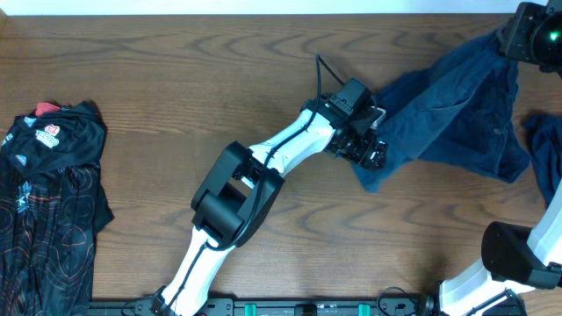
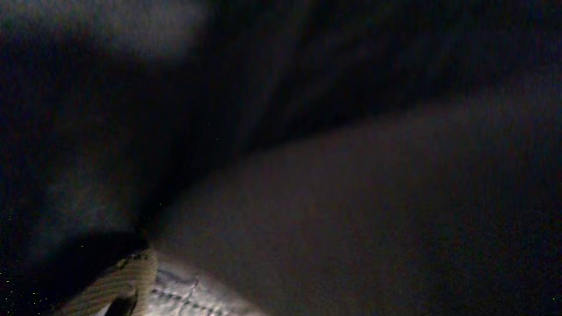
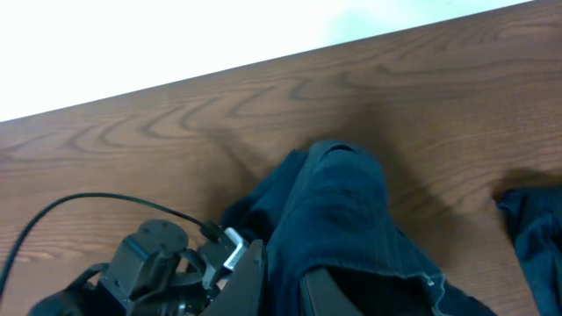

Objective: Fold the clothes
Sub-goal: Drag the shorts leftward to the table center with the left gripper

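FREE: bare table (image 1: 176, 79) left of the blue denim garment (image 1: 457, 114), also in front of it toward the near edge | BLOCKED: left arm (image 1: 263, 167) slants up to garment's left corner; second blue cloth (image 1: 546, 158) just right of garment; right arm (image 1: 514, 259) front-right of garment | FAR LEFT of garment: black jersey (image 1: 48, 202), well apart

Three garments are sharing one wooden table (image 1: 176, 70): two in blue denim, the first denim garment (image 1: 457, 114) spreading from the far right corner and the second denim garment (image 1: 549, 158) at the right edge, plus one black jersey (image 1: 48, 202) at the left edge. Two robot arms, the left arm (image 1: 285, 145) and the right arm (image 1: 514, 254), are reaching over it.
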Controlling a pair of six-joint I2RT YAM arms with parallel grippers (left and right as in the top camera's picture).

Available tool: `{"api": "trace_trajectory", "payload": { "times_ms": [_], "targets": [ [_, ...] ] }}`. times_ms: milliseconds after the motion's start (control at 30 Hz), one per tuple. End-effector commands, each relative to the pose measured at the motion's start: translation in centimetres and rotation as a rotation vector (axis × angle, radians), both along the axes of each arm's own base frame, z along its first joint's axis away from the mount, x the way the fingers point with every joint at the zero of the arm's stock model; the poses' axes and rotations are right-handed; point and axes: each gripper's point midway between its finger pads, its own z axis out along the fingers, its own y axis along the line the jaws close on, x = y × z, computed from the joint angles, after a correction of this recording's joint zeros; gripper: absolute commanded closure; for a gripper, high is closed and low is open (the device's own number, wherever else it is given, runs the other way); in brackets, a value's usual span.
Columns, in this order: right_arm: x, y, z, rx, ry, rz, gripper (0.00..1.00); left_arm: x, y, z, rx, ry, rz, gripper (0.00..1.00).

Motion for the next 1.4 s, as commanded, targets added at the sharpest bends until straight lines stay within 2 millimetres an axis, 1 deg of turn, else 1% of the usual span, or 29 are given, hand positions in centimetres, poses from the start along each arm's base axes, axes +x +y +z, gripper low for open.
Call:
{"api": "trace_trajectory", "payload": {
  "times_ms": [0,67,167,267,300,333,400,467,533,600,667,733,767,800,867,967,1067,1133,1167,1233,1367],
  "targets": [
    [0.0,0.6,0.5,-0.004,-0.019,0.032,0.91,0.3,10.4,-9.3,0.485,0.031,0.209,0.04],
    [0.0,0.8,0.5,0.005,-0.021,0.040,0.91,0.5,12.5,-9.4,0.554,0.048,0.269,0.04],
    [0.0,1.0,0.6,0.015,-0.022,0.049,0.91,1.1,16.5,-9.3,0.644,0.112,0.408,0.04],
    [0.0,1.1,0.6,0.016,-0.022,0.050,0.91,1.5,19.9,-9.1,0.680,0.185,0.491,0.04],
    [0.0,1.1,0.6,0.016,-0.022,0.050,0.91,1.6,20.9,-9.1,0.691,0.208,0.513,0.07],
    [0.0,1.0,0.6,0.015,-0.023,0.050,0.91,1.6,21.9,-9.0,0.695,0.236,0.531,0.08],
    [0.1,1.0,0.6,0.016,-0.024,0.050,0.90,1.5,23.0,-8.9,0.685,0.281,0.548,0.11],
    [0.0,1.1,0.6,0.016,-0.023,0.050,0.91,1.5,23.0,-8.8,0.640,0.315,0.517,0.16],
    [0.0,1.0,0.6,0.016,-0.023,0.050,0.90,1.4,22.5,-8.4,0.591,0.336,0.480,0.17],
    [0.0,1.1,0.6,0.016,-0.023,0.050,0.89,1.5,22.0,-7.3,0.557,0.328,0.446,0.18],
    [0.0,1.1,0.6,0.017,-0.023,0.051,0.81,2.0,21.6,-5.3,0.533,0.290,0.438,0.18],
    [0.0,1.2,0.6,0.024,-0.023,0.057,0.74,2.8,21.3,-2.7,0.495,0.238,0.447,0.17],
    [0.0,1.2,0.5,0.024,-0.020,0.057,0.66,3.2,21.0,-0.9,0.462,0.205,0.454,0.16],
    [-0.1,1.2,0.4,0.024,-0.016,0.057,0.62,3.5,20.5,1.0,0.417,0.181,0.460,0.12],
    [0.0,1.2,0.1,0.024,-0.003,0.059,0.54,3.8,19.7,4.4,0.324,0.150,0.468,0.07],
    [0.1,1.2,-1.0,-0.003,0.032,0.095,0.41,4.1,19.4,9.2,0.216,0.094,0.498,0.06],
    [0.5,1.2,-2.6,-0.016,0.085,0.126,0.37,4.2,20.0,12.4,0.168,0.039,0.521,0.06],
    [0.8,1.4,-4.0,-0.017,0.132,0.145,0.35,4.0,20.4,13.8,0.150,0.026,0.550,0.06],
    [1.0,1.4,-4.7,-0.012,0.156,0.147,0.34,3.9,20.7,14.1,0.148,0.031,0.565,0.06],
    [1.4,1.6,-6.4,0.001,0.214,0.155,0.33,3.6,21.2,14.2,0.158,0.050,0.581,0.07],
    [2.1,2.0,-10.4,0.014,0.346,0.169,0.34,2.7,22.1,13.4,0.194,0.105,0.596,0.07]
  ]
}}
